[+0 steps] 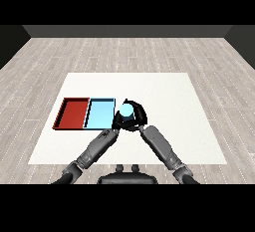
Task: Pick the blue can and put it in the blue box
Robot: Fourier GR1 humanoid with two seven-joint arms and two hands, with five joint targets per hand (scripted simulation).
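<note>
The light blue cylindrical can [126, 110] sat within the black right hand [138, 115], just right of the shallow light blue tray [100, 115]. The red tray [72, 113] lay left of that, touching it.

A bare test room is shown — more a robotics lab than a home or shop. A floor of pale grey wood-look planks [149, 52] runs back to a dark, plain wall [127, 31]. No furnishing is seen but one white desk [179, 126], set squarely in the middle. On it, two shallow trays are laid side by side — a red tray [62, 117] and a light blue tray [87, 115].
</note>
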